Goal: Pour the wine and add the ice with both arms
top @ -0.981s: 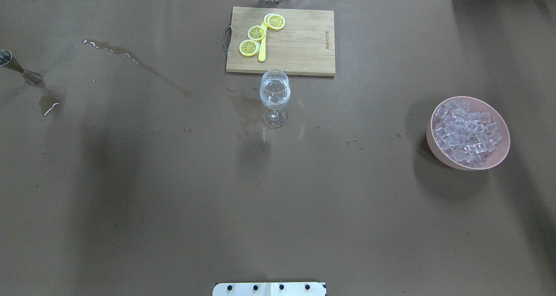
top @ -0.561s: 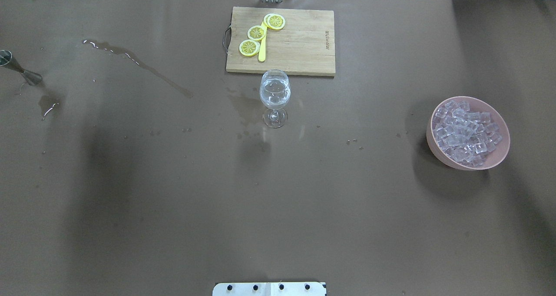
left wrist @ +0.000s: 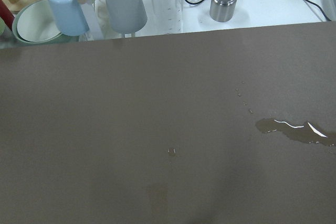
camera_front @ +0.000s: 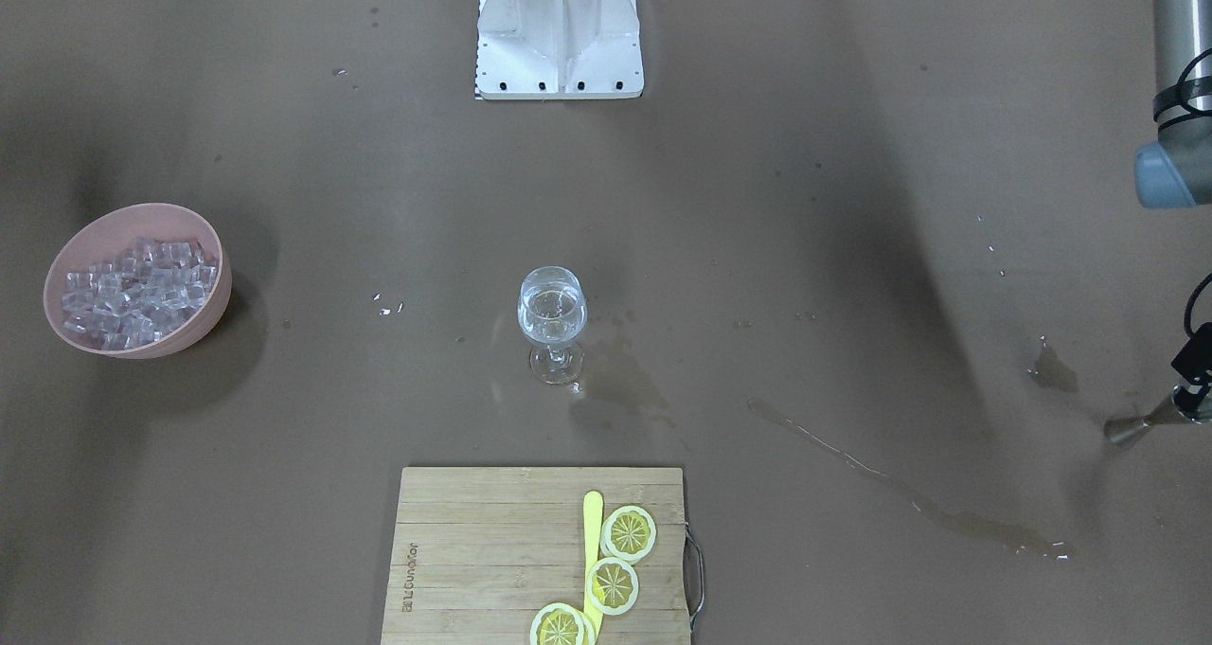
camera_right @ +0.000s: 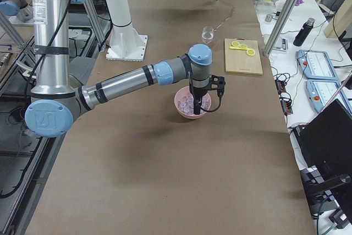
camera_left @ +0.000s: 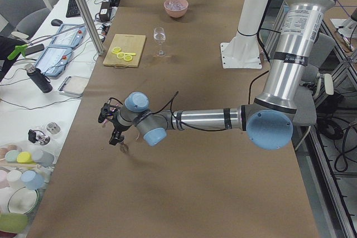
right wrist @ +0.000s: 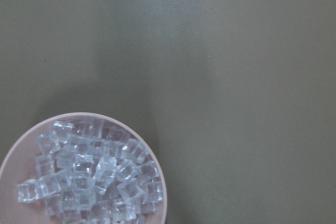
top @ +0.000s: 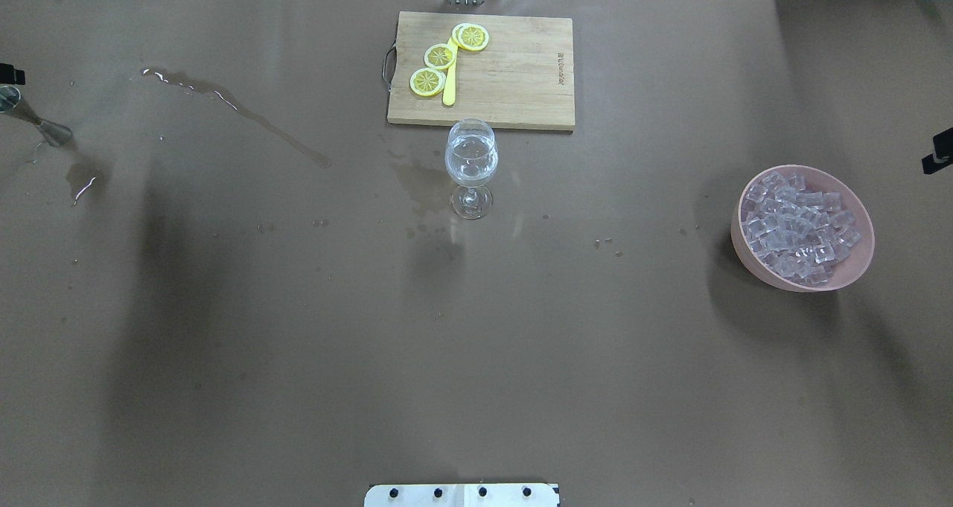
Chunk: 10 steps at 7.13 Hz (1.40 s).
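Note:
A stemmed wine glass [top: 470, 166] stands mid-table with a little clear wine in it; it also shows in the front view [camera_front: 552, 323]. A pink bowl [top: 856, 269] holds many clear ice cubes [top: 800, 228]. The right wrist view shows the ice [right wrist: 89, 182] straight below. My right gripper [camera_right: 197, 107] hangs over the bowl; only a black sliver of it [top: 939, 155] shows overhead. My left gripper [camera_front: 1195, 361] is at the far left edge, right by a steel jigger [top: 36, 120]. Both grippers are open.
A wooden cutting board [top: 514, 75] with lemon slices [top: 439, 56] and a yellow tool lies behind the glass. Liquid spills streak the brown table [top: 238, 112] and pool near the jigger [top: 82, 179]. Cups and bottles [left wrist: 125, 1] stand beyond the table's left end.
Black gripper parts have come into view at the left and right edges of the overhead view. The glass, bowl and jigger have not moved.

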Each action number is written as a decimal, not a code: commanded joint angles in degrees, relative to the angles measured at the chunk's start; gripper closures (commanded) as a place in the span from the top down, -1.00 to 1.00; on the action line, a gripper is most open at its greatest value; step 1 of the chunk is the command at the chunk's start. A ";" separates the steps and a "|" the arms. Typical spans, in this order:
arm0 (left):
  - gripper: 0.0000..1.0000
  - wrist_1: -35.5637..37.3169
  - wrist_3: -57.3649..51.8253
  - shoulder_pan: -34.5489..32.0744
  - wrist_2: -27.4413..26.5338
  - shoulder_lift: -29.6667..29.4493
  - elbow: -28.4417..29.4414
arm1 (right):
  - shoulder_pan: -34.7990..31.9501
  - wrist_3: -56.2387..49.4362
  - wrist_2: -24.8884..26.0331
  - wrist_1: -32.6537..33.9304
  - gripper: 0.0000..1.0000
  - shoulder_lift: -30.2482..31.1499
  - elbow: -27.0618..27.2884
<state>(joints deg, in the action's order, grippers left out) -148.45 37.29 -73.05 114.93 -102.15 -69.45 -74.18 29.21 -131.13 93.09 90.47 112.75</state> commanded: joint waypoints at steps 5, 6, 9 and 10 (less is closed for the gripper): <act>0.97 -17.11 1.38 6.68 -14.45 2.92 6.15 | 7.37 4.71 3.15 -0.80 1.00 -7.59 -7.90; 0.97 -19.83 2.69 8.00 -16.56 2.92 7.04 | 8.60 6.81 3.42 -2.55 1.00 -7.59 -8.25; 0.97 -26.25 4.20 11.78 -23.06 2.92 9.49 | 11.07 9.02 4.57 -4.67 1.00 -8.72 -10.36; 0.97 -27.67 4.20 12.14 -23.34 3.10 9.68 | 11.77 10.07 4.57 -4.76 1.00 -8.82 -10.36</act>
<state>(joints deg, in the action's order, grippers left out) -173.85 41.29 -61.72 92.75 -99.17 -60.39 -63.28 38.17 -126.63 88.56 81.91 102.55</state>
